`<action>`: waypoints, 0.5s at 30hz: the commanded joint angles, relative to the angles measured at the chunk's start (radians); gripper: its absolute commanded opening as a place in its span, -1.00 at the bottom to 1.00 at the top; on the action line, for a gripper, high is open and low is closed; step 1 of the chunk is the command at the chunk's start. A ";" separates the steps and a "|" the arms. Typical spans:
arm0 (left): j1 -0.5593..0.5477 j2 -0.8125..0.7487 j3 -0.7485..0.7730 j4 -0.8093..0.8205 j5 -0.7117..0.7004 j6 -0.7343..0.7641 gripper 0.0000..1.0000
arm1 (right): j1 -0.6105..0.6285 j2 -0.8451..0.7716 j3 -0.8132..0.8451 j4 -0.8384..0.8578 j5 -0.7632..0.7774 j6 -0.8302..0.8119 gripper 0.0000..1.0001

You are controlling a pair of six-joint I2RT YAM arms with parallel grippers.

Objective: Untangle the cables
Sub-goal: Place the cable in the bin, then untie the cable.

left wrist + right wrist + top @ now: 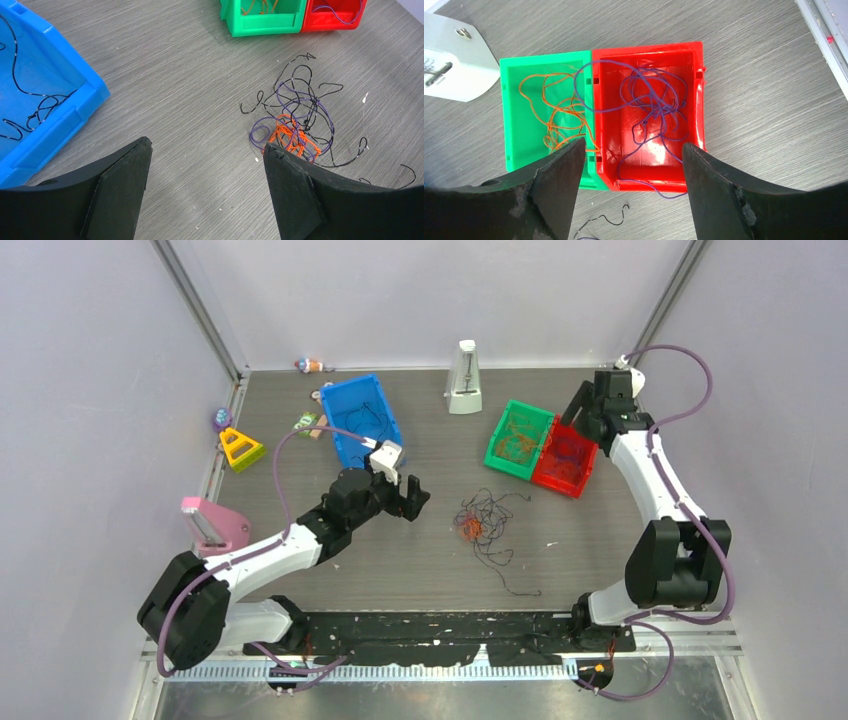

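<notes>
A tangled clump of thin cables (pixel 482 526), orange, purple and black, lies at mid-table; in the left wrist view (pixel 295 127) it sits just beyond my right fingertip. My left gripper (pixel 412 498) is open and empty, low over the table left of the clump. My right gripper (pixel 582 412) is open and empty above the red bin (pixel 698 95), which holds purple cables (pixel 654 107). The green bin (pixel 504 125) holds orange cables (pixel 559 120). The blue bin (pixel 75 112) holds black cables (pixel 35 107).
A white metronome (pixel 463 378) stands at the back. A yellow triangle (pixel 240 448), a pink object (pixel 213 524) and small toys lie at the left. One purple strand hangs over the red bin's near wall.
</notes>
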 commanded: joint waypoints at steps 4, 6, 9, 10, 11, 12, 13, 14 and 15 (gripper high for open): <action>0.005 -0.015 0.016 0.050 -0.014 0.008 0.66 | -0.004 0.050 0.002 0.025 0.006 -0.019 0.47; 0.005 -0.014 0.015 0.051 -0.011 0.008 0.66 | -0.005 0.089 0.028 0.028 0.035 -0.014 0.46; 0.004 -0.013 0.017 0.051 -0.013 0.008 0.65 | -0.018 0.157 0.073 0.037 0.067 -0.011 0.45; 0.005 -0.011 0.015 0.052 -0.014 0.009 0.65 | -0.025 0.184 0.085 0.040 0.074 -0.013 0.43; 0.004 -0.010 0.016 0.050 -0.014 0.010 0.66 | -0.029 0.198 0.107 0.041 0.087 -0.019 0.43; 0.004 -0.009 0.018 0.049 -0.013 0.010 0.66 | -0.041 0.225 0.117 0.039 0.086 -0.022 0.41; 0.004 -0.008 0.018 0.050 -0.013 0.009 0.66 | -0.046 0.235 0.134 0.039 0.065 -0.030 0.38; 0.005 -0.006 0.019 0.048 -0.013 0.009 0.66 | -0.053 0.245 0.140 0.039 0.045 -0.035 0.36; 0.003 -0.007 0.018 0.047 -0.013 0.010 0.66 | -0.053 0.244 0.134 0.042 0.006 -0.046 0.34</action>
